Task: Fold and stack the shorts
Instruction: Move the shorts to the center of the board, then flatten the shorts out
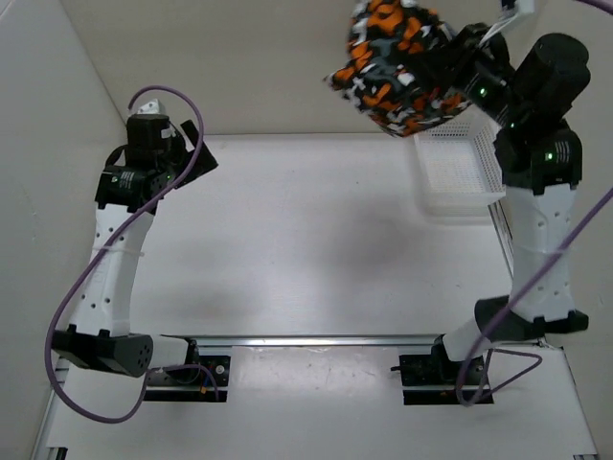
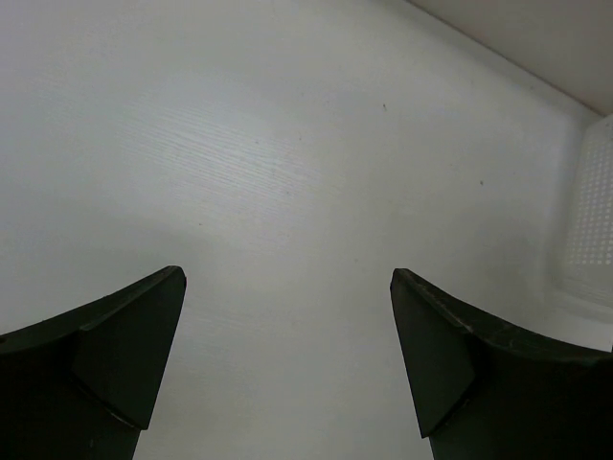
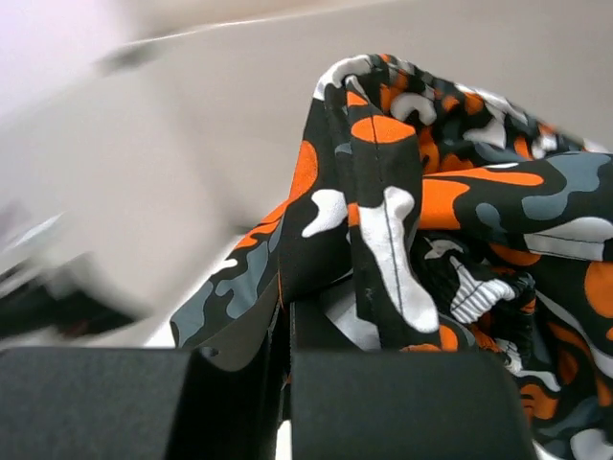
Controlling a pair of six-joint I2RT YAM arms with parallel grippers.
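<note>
Bunched shorts (image 1: 393, 67) clamped in the right fingers (image 3: 402, 402), high over the desk's (image 1: 316, 240) far right corner (near the basket (image 1: 460, 177)), left fingers (image 2: 115, 355) apart.

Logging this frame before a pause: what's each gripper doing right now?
Left gripper: open, holding nothing.
Right gripper: closed on the shorts, which hang bunched from it.
</note>
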